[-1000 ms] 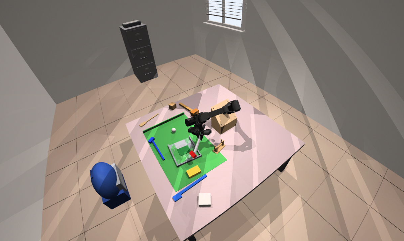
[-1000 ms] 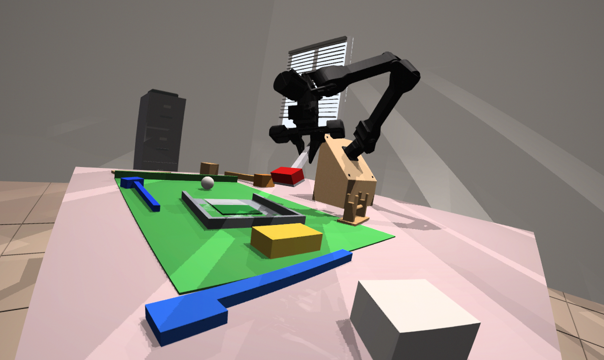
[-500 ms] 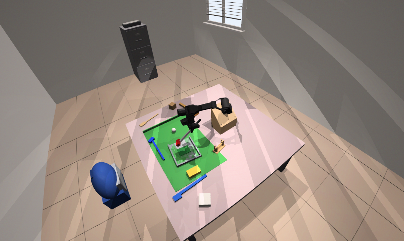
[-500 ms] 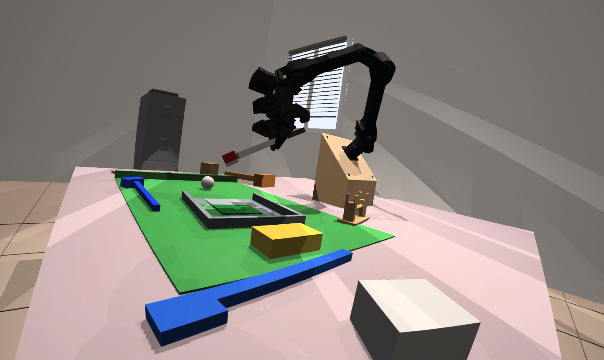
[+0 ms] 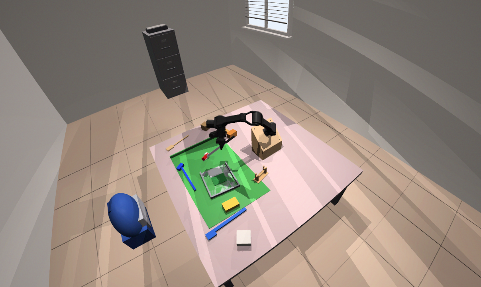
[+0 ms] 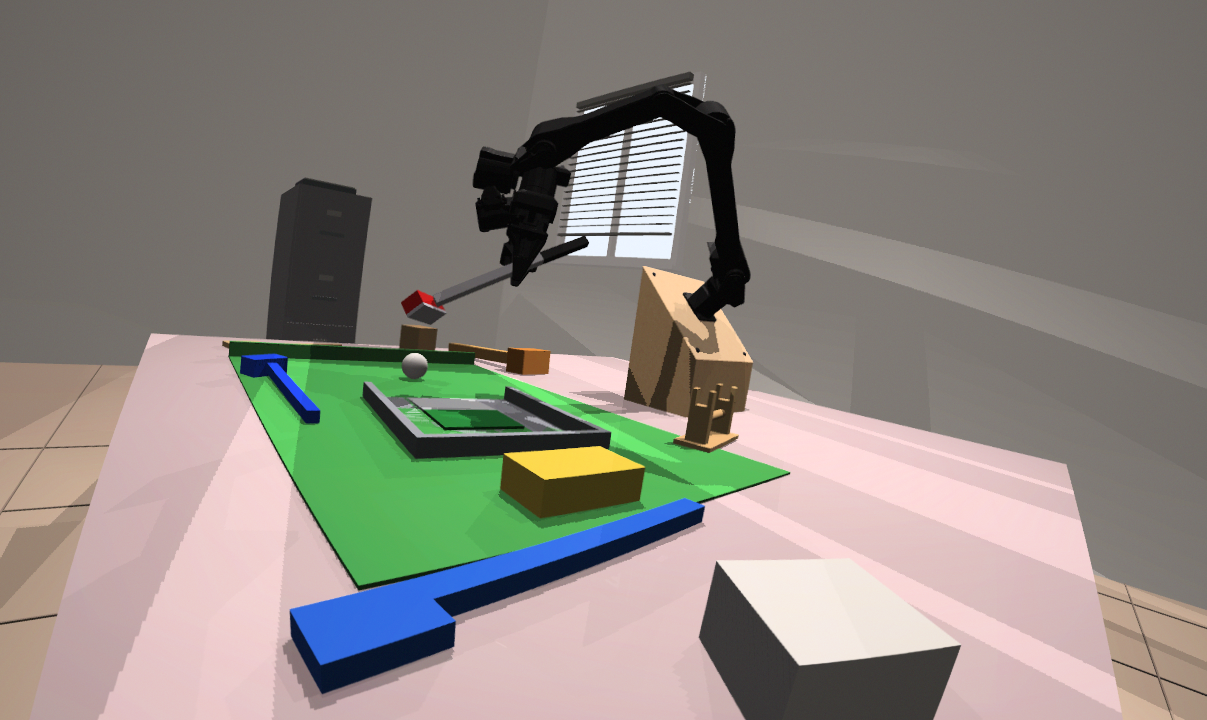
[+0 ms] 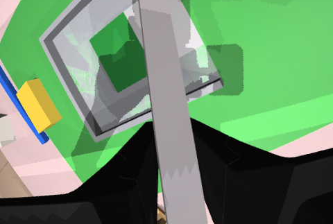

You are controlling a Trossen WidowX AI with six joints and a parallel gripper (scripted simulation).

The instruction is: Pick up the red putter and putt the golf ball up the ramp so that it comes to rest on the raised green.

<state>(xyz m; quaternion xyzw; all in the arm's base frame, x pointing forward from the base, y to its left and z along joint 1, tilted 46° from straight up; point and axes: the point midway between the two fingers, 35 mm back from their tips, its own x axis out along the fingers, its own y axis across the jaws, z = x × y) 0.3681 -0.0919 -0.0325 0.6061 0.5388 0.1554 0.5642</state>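
My gripper (image 5: 220, 146) (image 6: 519, 275) (image 7: 168, 127) is shut on the grey shaft of the red putter (image 5: 204, 157) (image 6: 418, 303) (image 7: 163, 64), in the air over the far part of the mat. The shaft slants down to the red head, which hangs above the white golf ball (image 5: 207, 153) (image 6: 415, 365). The head partly covers the ball in the top view; the ball rests on the mat. The raised green (image 5: 218, 179) (image 6: 473, 419) (image 7: 118, 48) is a dark green square inside a grey-walled frame (image 5: 224, 191) (image 6: 509, 441) (image 7: 71, 85). The ball and putter head are outside the wrist view.
A yellow block (image 5: 230, 203) (image 6: 571, 479) (image 7: 39, 105) lies on the mat near the frame. A blue club (image 5: 188, 177) (image 6: 291, 390) lies at its left side, and a larger blue club (image 5: 227, 223) (image 6: 544, 559) beyond the near edge. A wooden stand (image 5: 261, 175) (image 6: 707, 420) is at the right.
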